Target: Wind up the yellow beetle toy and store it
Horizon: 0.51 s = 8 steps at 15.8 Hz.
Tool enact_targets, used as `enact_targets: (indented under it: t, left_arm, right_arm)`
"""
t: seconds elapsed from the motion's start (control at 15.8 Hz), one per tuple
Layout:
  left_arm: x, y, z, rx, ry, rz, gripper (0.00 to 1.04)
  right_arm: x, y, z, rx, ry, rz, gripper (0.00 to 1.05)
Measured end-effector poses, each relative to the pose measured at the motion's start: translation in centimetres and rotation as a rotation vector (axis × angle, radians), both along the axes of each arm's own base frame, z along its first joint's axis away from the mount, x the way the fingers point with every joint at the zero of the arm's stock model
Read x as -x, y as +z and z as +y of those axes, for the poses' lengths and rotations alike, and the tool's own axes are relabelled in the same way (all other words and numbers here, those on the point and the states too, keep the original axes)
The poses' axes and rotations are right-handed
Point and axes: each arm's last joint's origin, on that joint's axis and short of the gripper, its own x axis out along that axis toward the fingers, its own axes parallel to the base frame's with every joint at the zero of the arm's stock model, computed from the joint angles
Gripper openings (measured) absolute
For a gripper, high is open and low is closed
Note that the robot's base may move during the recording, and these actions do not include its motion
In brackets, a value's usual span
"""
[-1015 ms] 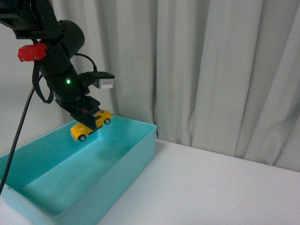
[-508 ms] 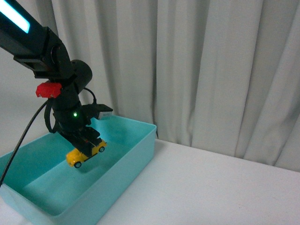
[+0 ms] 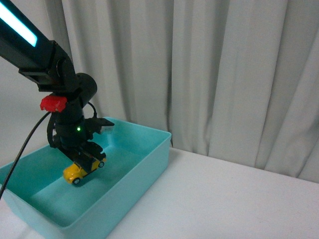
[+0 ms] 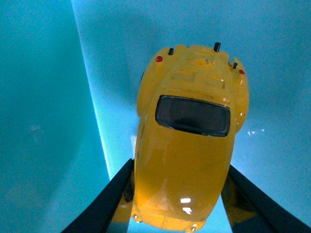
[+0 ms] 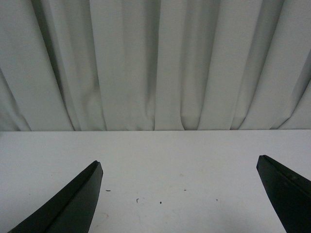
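The left gripper's [image 3: 87, 160] two dark fingers [image 4: 104, 204] are clamped on the flanks of the yellow beetle toy [image 3: 79, 171], one on each side. In the left wrist view the fingers press against the car's [image 4: 187, 141] glossy body at the end nearest the camera. The dark window and the end with the small red lights stick out past the fingertips. From the front, the toy hangs tilted, its free end lower than the gripped end, down inside the teal bin [image 3: 149, 167] and below the rim. I cannot tell whether a wheel touches the floor of the bin [image 4: 43, 97]. Above the fingers a green light [image 3: 78, 129] glows on the black wrist, a red tag [image 3: 53, 103] sits higher on the arm, and a black cable [image 3: 22, 149] trails down toward the bin's near corner. A bright cyan strip [image 3: 17, 25] runs along the upper arm. The bin stands on a white table [image 3: 224, 199], in front of a pale pleated curtain [image 3: 224, 74]. Over on the other side, the right gripper [image 5: 180, 199] has its fingers [image 5: 73, 204] spread wide with nothing between them, above bare white tabletop [image 5: 170, 155] and facing the same curtain [image 5: 155, 63].
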Motion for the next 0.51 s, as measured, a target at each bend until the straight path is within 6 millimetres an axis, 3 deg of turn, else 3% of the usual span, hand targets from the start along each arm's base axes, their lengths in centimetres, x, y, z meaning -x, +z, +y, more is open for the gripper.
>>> enact_targets:
  t: [0.32, 0.44, 0.51]
  left_arm:
    - [0.0, 0.6, -0.3, 0.071, -0.005, -0.02, 1.0]
    - [0.0, 2.9, -0.5, 0.116, -0.029, -0.123, 0.98]
    - [0.7, 6.0, -0.8, 0.134, -0.07, -0.252, 0.98]
  right_arm:
    - [0.0, 0.0, 0.0, 0.0, 0.0, 0.0, 0.98]
    - [0.0, 0.0, 0.0, 0.0, 0.0, 0.0, 0.98]
    - [0.0, 0.0, 0.0, 0.0, 0.0, 0.0, 0.98]
